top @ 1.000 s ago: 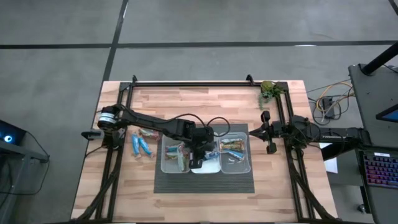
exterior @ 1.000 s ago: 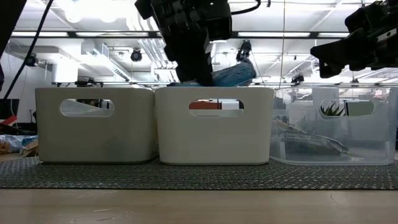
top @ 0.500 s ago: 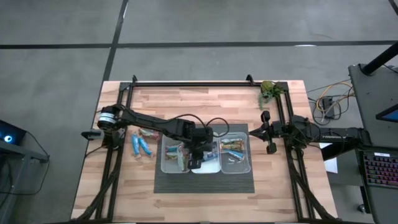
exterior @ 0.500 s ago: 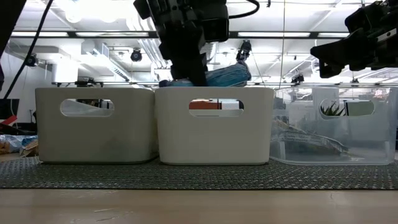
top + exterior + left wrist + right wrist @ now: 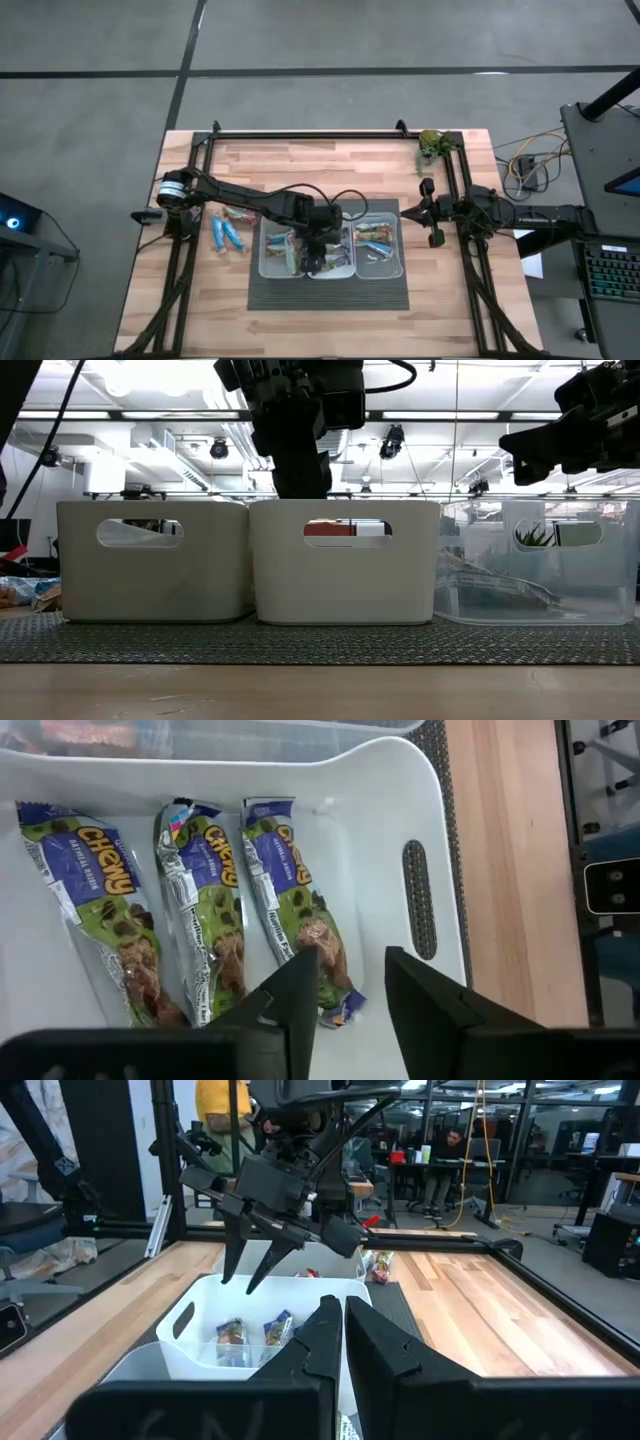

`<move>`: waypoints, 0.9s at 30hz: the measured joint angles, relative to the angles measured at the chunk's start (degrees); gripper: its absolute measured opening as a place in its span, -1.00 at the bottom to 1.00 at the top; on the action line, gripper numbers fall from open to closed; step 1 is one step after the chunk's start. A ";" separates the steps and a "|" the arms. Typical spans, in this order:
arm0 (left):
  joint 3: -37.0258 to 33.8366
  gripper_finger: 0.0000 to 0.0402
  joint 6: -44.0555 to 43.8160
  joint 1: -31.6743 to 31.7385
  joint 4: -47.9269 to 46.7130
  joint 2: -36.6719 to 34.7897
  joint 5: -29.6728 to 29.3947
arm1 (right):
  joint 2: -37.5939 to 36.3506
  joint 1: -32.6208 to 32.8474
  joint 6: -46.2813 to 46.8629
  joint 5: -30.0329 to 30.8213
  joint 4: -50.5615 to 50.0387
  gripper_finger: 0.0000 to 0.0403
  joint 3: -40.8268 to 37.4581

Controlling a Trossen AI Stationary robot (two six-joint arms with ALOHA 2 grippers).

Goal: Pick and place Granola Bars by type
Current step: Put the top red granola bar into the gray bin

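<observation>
My left gripper (image 5: 316,258) hangs open over the middle bin (image 5: 343,270), fingers pointing down into it (image 5: 350,960). Three green-and-purple-wrapped granola bars lie flat side by side on that bin's floor (image 5: 205,910). One end of the nearest bar (image 5: 295,910) lies just under one fingertip, and I cannot tell if they touch. In the low view the gripper (image 5: 297,475) stands just above the middle bin's rim (image 5: 345,505). More bars lie on the table to the bins' left (image 5: 228,232). My right gripper (image 5: 432,212) waits shut near the table's right edge, level above the table (image 5: 335,1330).
Three bins stand in a row on a dark mat (image 5: 330,292); the left bin (image 5: 280,252) and the right bin (image 5: 380,250) hold other bars. A green plant-like object (image 5: 432,146) sits at the far right corner. Black frame rails run along the table's sides.
The bar that stuck out beside my left gripper above the middle bin's rim has dropped out of the low view and now lies in the bin, free of the fingers. The right arm has kept still.
</observation>
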 joint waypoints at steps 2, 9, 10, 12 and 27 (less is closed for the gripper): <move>0.00 -0.50 0.02 0.00 -0.29 0.00 0.00 | 0.00 0.01 -0.01 0.01 0.00 -0.96 0.00; -0.02 -0.50 0.00 0.00 -0.37 0.00 0.00 | 0.02 0.01 -0.01 0.00 0.00 -0.96 0.00; -0.02 -0.51 -0.25 -0.02 -0.37 0.00 0.00 | 0.01 0.01 -0.01 0.00 0.00 -0.96 0.00; -0.02 -0.55 -0.44 0.00 -0.37 -0.08 0.04 | 0.02 0.01 -0.01 0.00 0.00 -0.96 0.00; -0.04 -1.00 -2.31 2.73 -5.28 -8.12 1.51 | 0.04 0.00 -0.01 0.01 0.00 -0.96 0.00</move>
